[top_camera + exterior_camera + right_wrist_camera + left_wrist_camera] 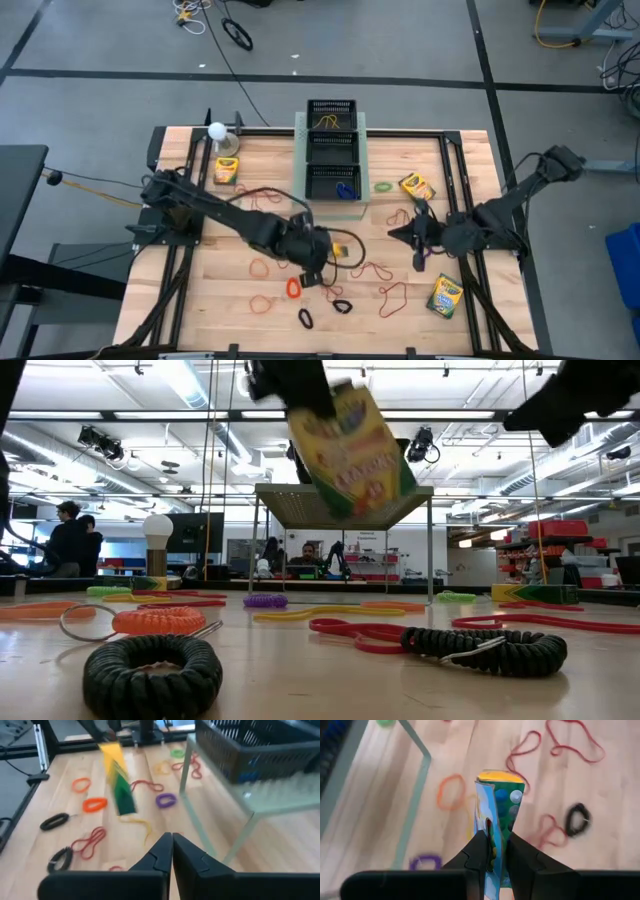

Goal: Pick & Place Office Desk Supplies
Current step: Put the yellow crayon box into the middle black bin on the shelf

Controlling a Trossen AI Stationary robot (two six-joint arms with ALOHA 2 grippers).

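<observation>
A wooden table [210,300] is seen. Rubber bands [392,300] are spread in front of the pale-green box [300,135]. Crayon boxes [225,170] are laid beside that box.

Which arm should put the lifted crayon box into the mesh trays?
Left. Its gripper is shut on the crayon box, off the table and near the mesh trays. The right gripper is shut, empty, off to the side.

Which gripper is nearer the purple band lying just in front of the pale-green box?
Left. The left gripper, shut on a crayon box, hangs just beside the purple band. The right gripper sits farther off toward the table's right side, jaws shut.
</observation>
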